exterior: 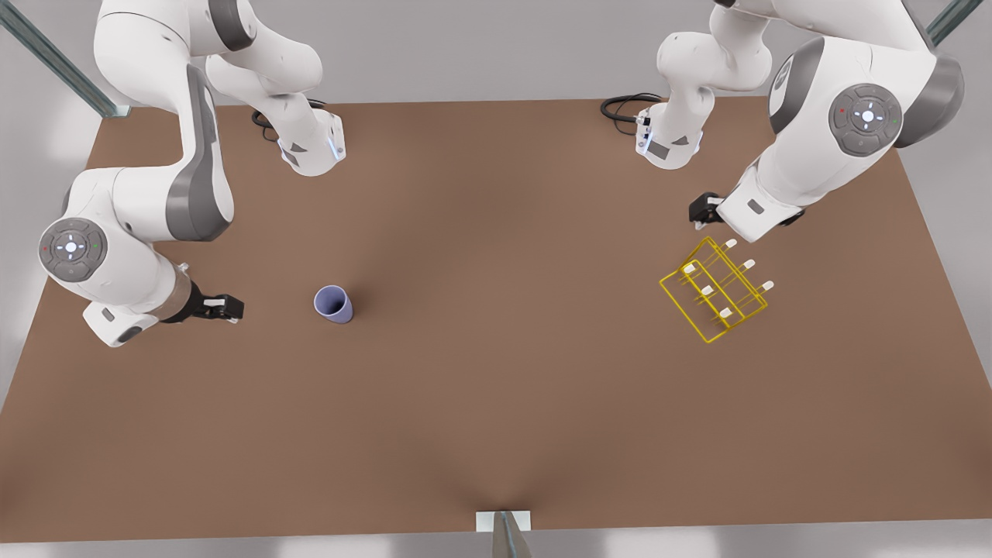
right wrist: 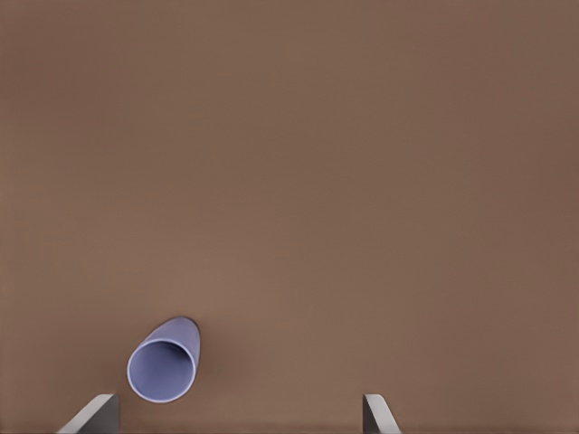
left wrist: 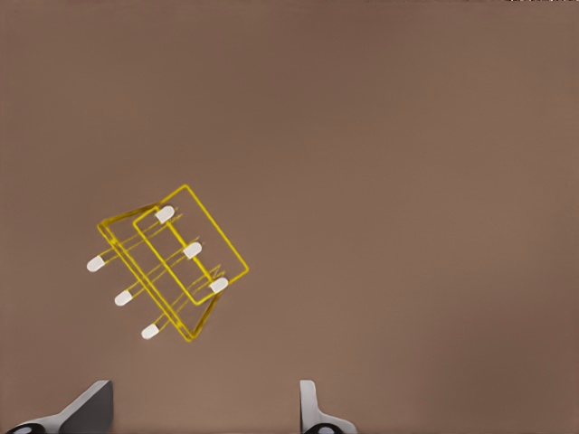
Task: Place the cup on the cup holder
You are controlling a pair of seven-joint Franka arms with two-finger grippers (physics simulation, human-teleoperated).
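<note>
So the brown table takes up pretty much the whole scene, with two white Franka arms reaching in from the far edge. Going by the wrist cameras, the arm on the front view's right is the left one, and the arm on the front view's left is the right one. Next biggest thing is the cup holder — a bright yellow wire rack with white-tipped pegs, sitting on the table at a skewed angle toward the front view's right. The left gripper hangs near it, just off the rack's far corner, not touching; in its wrist view the two fingers stand wide apart with nothing between them, and the rack is out in front. The right gripper sits low over the table on the front view's left, fingers also spread and empty. Smallest item: the cup, lavender-blue, standing upright with its mouth up — near the right gripper but clear of it, and well apart from the rack.
</note>
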